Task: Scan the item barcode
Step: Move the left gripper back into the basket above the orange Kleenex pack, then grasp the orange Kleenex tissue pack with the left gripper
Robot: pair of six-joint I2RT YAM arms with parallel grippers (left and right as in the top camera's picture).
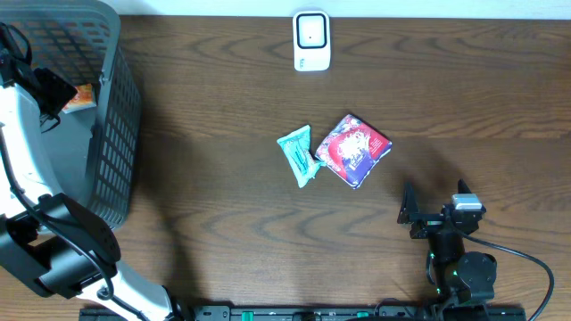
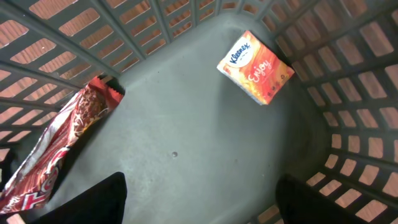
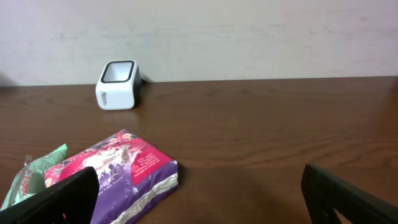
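The left gripper [image 2: 205, 202] hangs wide and empty inside the basket [image 2: 186, 106], the tissue pack [image 2: 255, 67] ahead of it and a red wrapper [image 2: 56, 155] against the wall. This looks like the pick: close on one item, then lift clear of the mesh rim and cross the table [image 1: 223, 223] to the scanner [image 1: 311, 40]. The right gripper [image 3: 205, 199] sits wide, empty.

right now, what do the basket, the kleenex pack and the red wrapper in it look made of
Basket: grey moulded plastic by the look, matt, walls a slotted lattice. Kleenex pack: orange printed film, probably thin plastic, faint sheen. Red wrapper: crinkled glossy film with a silvery edge, likely foil-lined plastic.
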